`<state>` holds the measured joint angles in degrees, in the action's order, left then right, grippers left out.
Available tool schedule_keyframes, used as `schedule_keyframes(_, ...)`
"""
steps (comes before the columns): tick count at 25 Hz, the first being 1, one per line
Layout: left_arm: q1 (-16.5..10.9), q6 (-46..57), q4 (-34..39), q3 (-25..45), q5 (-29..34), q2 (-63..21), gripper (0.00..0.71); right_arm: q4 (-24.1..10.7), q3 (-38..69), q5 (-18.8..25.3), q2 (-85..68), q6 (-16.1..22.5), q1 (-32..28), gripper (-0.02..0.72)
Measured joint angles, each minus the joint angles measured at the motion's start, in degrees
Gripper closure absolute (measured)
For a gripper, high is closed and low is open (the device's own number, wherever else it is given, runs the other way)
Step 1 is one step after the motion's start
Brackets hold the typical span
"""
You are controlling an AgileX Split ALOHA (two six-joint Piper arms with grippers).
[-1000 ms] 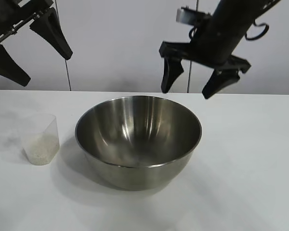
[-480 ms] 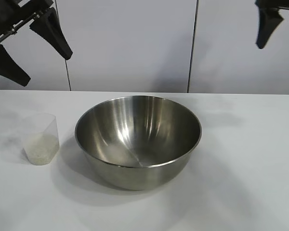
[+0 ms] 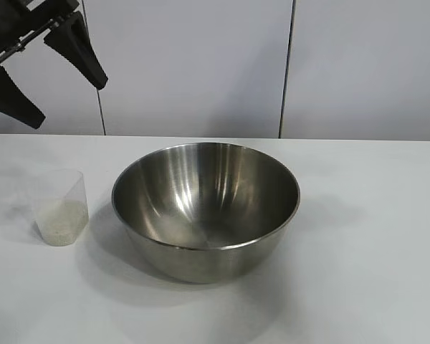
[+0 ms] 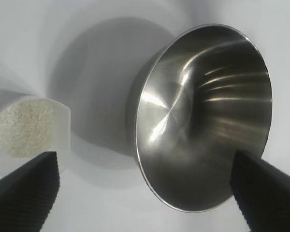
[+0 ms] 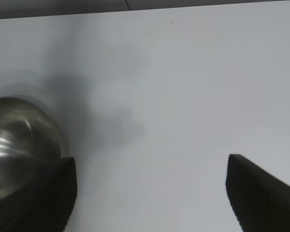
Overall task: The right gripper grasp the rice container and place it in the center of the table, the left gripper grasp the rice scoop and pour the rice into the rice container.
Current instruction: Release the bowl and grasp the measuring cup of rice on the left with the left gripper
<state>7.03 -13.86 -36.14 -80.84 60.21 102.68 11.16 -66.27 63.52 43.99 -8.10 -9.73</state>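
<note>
Left gripper [image 3: 43, 72] spread wide, empty, hanging above rice scoop [image 3: 59, 208] at table's [image 3: 373, 272] left. Scoop looks light, thin-walled, tippy with rice [image 4: 23, 126]; pinch low across walls. Rice container [image 3: 206, 208] centre; right gripper [image 5: 150, 193] spread, empty.

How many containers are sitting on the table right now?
2. The rice container, a steel bowl, stands mid-table and looks empty. The rice scoop, a clear cup holding the rice, stands apart at its left in the exterior view. Nothing seems hidden.

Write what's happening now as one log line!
rice container: mid-table, empty | rice scoop: upright, rice inside | left gripper: open, raised | right gripper: open, holding nothing
</note>
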Motion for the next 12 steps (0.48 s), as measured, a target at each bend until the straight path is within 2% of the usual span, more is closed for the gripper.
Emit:
schedule_keyframes(4,0.0,0.0,0.0,0.0,0.0,0.0,0.021,-0.9,11.7,-5.2,-19.2,1.8,0.0,0.126)
schedule_keyframes(7,0.0,0.0,0.0,0.0,0.0,0.0,0.021,-3.2,19.6,-5.1,-29.9,2.5,0.0,0.126)
schedule_keyframes(12,0.0,0.0,0.0,0.0,0.0,0.0,0.021,-3.9,30.4,-4.5,-43.1,3.4,0.0,0.126)
